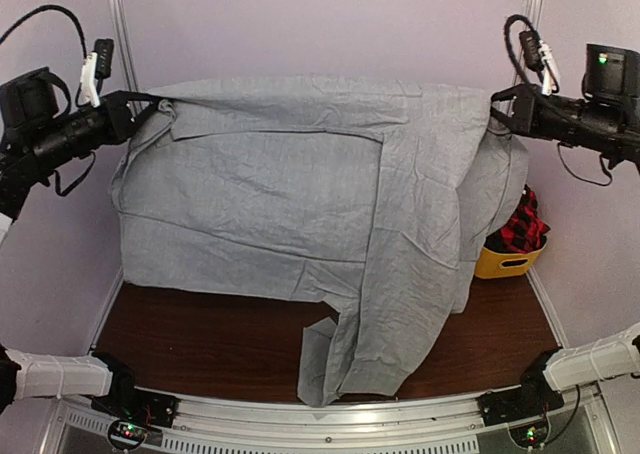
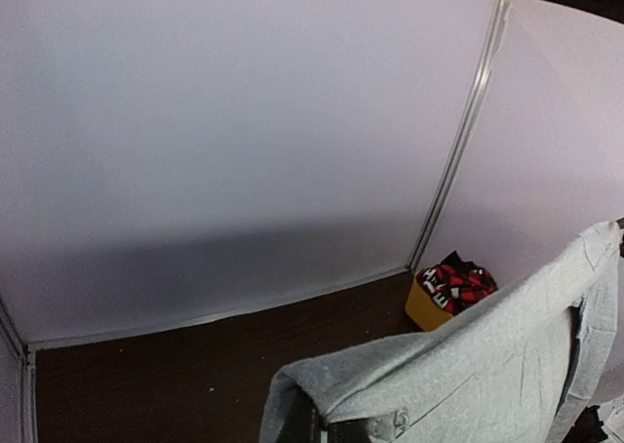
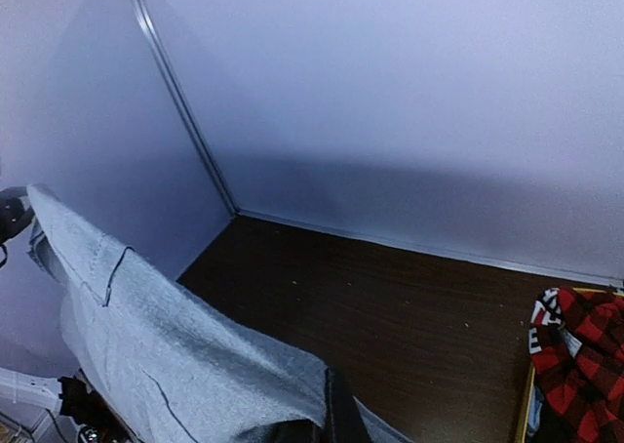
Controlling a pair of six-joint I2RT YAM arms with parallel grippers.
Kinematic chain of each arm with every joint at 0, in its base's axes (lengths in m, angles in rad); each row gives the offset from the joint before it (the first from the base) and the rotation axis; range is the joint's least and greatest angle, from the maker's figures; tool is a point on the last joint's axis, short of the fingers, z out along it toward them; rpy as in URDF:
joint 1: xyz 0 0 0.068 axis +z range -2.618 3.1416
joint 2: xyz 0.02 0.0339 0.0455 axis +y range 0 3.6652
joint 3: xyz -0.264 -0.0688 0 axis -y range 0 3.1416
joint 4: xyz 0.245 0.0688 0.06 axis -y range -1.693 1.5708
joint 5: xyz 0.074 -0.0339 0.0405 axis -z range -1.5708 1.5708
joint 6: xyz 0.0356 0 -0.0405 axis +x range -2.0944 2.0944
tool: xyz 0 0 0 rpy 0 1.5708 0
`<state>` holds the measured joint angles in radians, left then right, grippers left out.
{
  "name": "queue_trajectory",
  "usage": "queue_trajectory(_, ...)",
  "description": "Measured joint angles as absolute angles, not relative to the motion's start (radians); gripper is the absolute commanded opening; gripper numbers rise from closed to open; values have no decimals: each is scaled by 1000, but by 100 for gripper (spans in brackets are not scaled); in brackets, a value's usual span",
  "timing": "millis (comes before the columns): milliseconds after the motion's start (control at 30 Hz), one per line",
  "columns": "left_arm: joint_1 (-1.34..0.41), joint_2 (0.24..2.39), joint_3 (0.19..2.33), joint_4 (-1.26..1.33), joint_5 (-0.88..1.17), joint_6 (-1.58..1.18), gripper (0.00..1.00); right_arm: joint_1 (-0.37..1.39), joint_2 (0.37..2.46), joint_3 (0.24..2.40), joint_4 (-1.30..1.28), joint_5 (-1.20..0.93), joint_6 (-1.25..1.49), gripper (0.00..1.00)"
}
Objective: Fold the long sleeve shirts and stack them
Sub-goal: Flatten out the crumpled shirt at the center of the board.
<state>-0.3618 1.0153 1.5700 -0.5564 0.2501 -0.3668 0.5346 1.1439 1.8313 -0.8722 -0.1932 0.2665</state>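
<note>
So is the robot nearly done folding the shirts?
Not nearly. Nothing looks finished: no folded shirt shows anywhere. In hand: the left gripper and right gripper are both shut on the grey shirt, holding it spread out in the air, with one part dangling toward the table. Left: fold it, then take the plaid shirt, bunched in the yellow tub, fold that and stack them.

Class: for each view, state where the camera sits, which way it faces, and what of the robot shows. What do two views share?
Top external: above, behind the bases, looking down on the table; both arms, left gripper and right gripper holding up the grey shirt.
Left wrist: on the left arm, facing the far-right corner; fingers mostly under cloth.
Right wrist: on the right arm, facing the far-left corner; fingers mostly under cloth.
Shared: both wrist views show the plaid shirt in the yellow tub.
</note>
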Motion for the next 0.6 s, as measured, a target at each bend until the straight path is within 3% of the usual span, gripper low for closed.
queue_trajectory(167,-361,1174,1350,-439,60,-348,0,443,1380,1732,-780,-28,193,0)
queue_trajectory(333,-324,1386,1178,-278,-47,-346,0,391,1705,1724,-641,6,121,2)
queue_trajectory(600,-261,1877,1247,-82,-79,-350,0,375,2267,2024,-594,70,50,6)
